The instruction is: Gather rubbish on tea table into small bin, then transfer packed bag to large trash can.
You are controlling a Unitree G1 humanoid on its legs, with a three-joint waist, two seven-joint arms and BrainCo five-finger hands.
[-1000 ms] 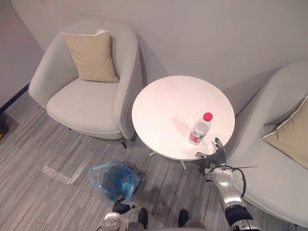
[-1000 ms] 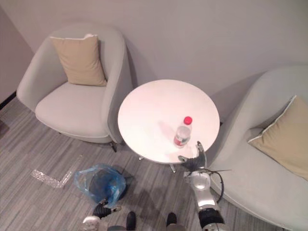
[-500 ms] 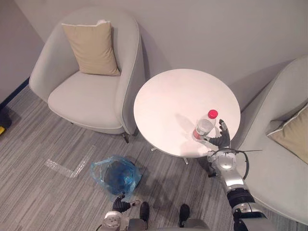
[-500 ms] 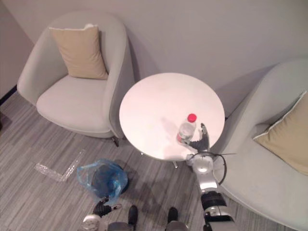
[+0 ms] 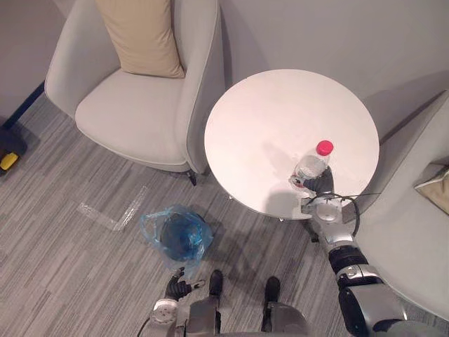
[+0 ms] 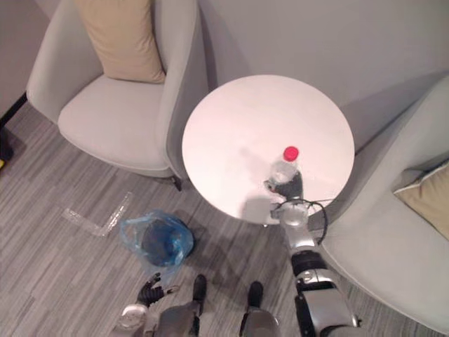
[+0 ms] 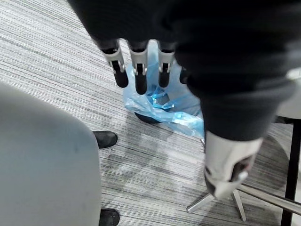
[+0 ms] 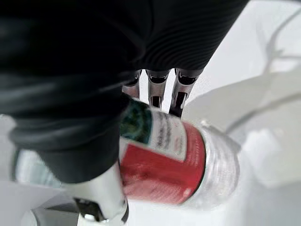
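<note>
The right hand (image 5: 317, 185) is wrapped round the lower part of a clear plastic bottle (image 5: 311, 163). In its wrist view the fingers (image 8: 153, 89) sit behind the red label and the thumb (image 8: 101, 197) crosses in front, so the bottle is clamped between them. The bottle has a red cap (image 5: 324, 147) and stands on the round white surface (image 5: 280, 119) near the rim, at about 4 o'clock. From the surface, a small bin (image 5: 179, 237) lined with a blue bag (image 5: 156, 228) stands on the floor at about 7 o'clock, apart from the surface's base. The left hand (image 5: 175, 286) hangs low at 6 o'clock from the bin, its fingers (image 7: 138, 70) straight and relaxed, holding nothing, the blue bag showing past them. A grey armchair (image 5: 133, 119) with a tan cushion (image 5: 140, 35) sits at 10 o'clock from the surface, and a second armchair (image 5: 414, 239) at 4 o'clock.
</note>
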